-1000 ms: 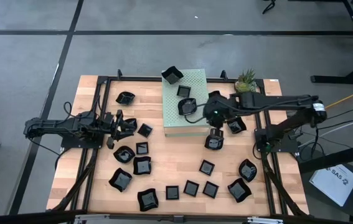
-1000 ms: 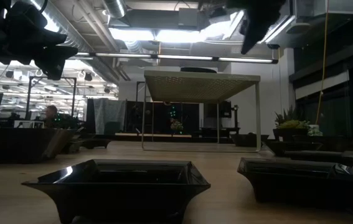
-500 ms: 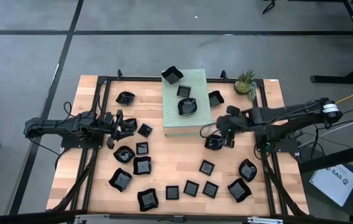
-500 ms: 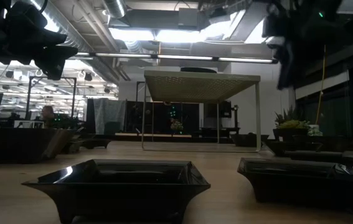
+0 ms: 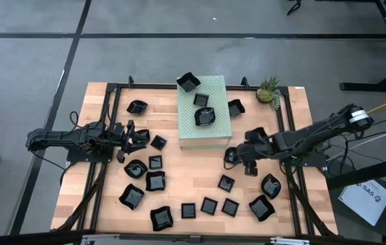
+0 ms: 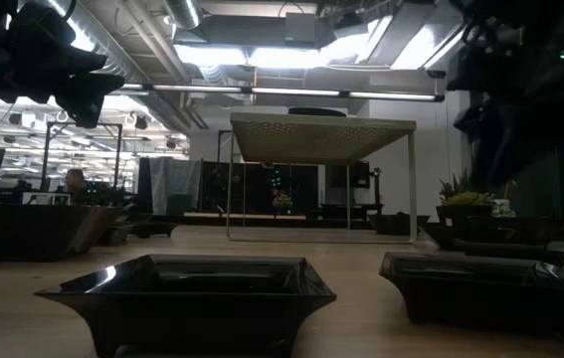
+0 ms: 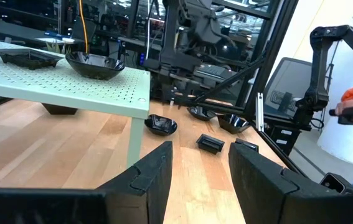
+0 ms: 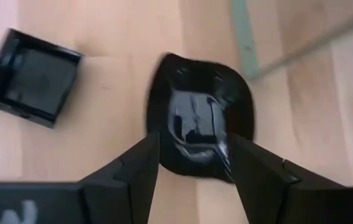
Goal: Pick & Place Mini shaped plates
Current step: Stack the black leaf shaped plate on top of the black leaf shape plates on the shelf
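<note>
The wooden table carries a pale green perforated box at its far centre, with three mini shaped plates resting on top and the rest scattered over the table, mostly in front of the box.

The right gripper is low over the table just off the box's near right corner. Its fingers stand apart, above a wavy-rimmed plate that lies flat on the wood; nothing is gripped. A square plate lies near it, apart.

The left gripper waits at the left of the table, its fingers part open and empty.

Assessment: the step in hand appears to be seizing the wavy-rimmed plate for transfer to the box. Recommend centring the fingers across the narrowest span of the rim, descending until the tips clear the rim edge, then closing gently; the glossy surface is likely to slip. Lift vertically to clear the box edge.
</note>
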Robot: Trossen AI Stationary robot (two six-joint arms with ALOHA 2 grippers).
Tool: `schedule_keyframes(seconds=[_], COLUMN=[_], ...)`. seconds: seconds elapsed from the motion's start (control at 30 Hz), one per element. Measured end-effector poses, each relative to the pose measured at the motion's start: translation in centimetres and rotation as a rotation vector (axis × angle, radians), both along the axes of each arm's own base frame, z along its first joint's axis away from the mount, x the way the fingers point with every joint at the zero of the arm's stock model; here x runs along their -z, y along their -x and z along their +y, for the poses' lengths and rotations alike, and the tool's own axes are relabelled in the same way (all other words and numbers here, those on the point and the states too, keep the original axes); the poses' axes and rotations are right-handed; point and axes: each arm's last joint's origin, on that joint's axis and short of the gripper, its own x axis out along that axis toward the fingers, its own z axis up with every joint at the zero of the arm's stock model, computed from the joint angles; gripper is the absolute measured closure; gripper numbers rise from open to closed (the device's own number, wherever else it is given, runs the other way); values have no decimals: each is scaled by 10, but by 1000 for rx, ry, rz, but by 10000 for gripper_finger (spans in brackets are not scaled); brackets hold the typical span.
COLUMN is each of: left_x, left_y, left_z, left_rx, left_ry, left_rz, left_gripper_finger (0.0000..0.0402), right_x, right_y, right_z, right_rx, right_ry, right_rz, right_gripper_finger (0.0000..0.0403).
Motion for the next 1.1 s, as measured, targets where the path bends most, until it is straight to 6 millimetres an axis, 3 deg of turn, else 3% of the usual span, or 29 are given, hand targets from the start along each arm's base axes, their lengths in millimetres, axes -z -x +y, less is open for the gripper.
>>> schedule_keyframes(seconds=[0.57,1.1], left_x=[0,0], left_y=[0,0], left_z=[0,0], left_rx=[0,1], left_ry=[0,0], left_rz=[0,0], left_gripper_finger=[249,249], right_x=[24,49], right_y=[8,-6], right_z=[18,27], right_rx=[-136,-135], right_ry=[45,109], right_rz=[16,59], right_gripper_finger=[212,212])
